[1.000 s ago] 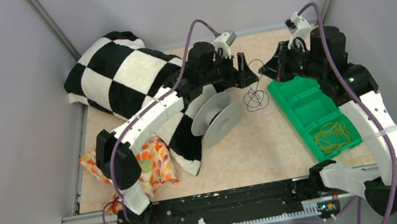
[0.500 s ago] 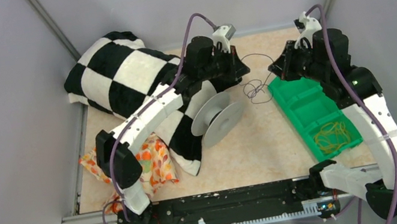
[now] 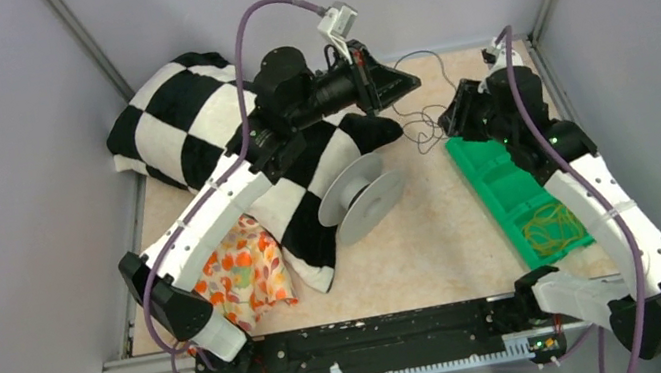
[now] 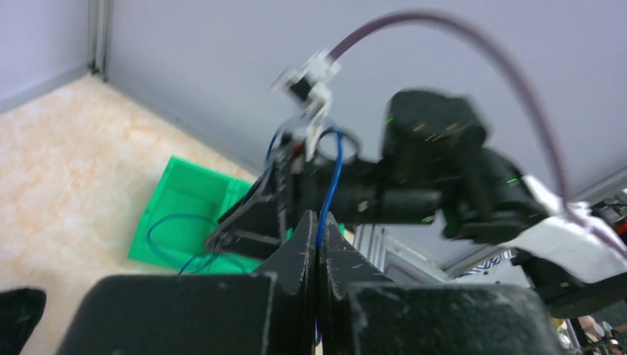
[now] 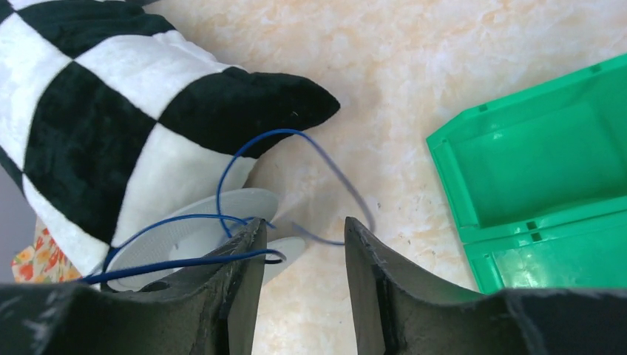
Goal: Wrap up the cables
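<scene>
Tightly, left end effector — pinching cables

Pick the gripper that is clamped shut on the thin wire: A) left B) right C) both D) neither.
A: in its wrist view the left gripper is closed, with the thin wire running down into the seam between its fingers, while the right gripper stands open.

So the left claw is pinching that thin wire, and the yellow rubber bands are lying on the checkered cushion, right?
Nearly. The left gripper is shut on the thin wire, as you say. But the yellow rubber bands lie in the near compartment of the green tray, not on the checkered cushion. The top external view shows this.
</scene>
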Robot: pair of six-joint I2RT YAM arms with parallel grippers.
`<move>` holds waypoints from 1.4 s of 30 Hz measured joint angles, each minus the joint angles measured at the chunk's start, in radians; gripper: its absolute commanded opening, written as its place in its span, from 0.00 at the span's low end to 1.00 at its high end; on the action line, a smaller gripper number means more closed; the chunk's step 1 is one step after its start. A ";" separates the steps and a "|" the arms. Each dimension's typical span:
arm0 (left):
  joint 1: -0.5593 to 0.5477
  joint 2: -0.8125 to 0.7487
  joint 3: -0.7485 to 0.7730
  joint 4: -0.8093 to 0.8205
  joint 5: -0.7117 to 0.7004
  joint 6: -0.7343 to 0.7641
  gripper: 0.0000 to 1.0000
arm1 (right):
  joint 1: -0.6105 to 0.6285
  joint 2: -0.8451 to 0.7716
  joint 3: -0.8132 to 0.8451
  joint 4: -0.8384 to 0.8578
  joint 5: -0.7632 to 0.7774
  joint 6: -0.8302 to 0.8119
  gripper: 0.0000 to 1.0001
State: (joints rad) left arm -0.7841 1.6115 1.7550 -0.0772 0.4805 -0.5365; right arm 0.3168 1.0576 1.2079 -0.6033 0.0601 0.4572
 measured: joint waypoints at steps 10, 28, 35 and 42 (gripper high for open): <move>0.005 -0.030 0.097 0.033 0.062 -0.044 0.00 | 0.008 -0.006 -0.242 0.125 0.074 0.101 0.51; 0.068 -0.233 0.196 0.005 0.016 -0.003 0.00 | -0.122 -0.102 -0.278 0.003 0.232 0.134 0.56; 0.068 -0.188 0.219 0.052 0.053 -0.040 0.00 | -0.142 -0.127 -0.269 -0.050 0.230 0.124 0.45; 0.063 -0.104 0.212 0.067 0.129 -0.070 0.00 | -0.142 -0.130 -0.155 -0.102 0.200 0.093 0.45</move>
State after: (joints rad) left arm -0.7208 1.5078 1.9671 -0.0105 0.6094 -0.6064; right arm 0.1753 0.9279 1.0527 -0.7052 0.2596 0.5507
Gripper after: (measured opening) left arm 0.013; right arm 0.447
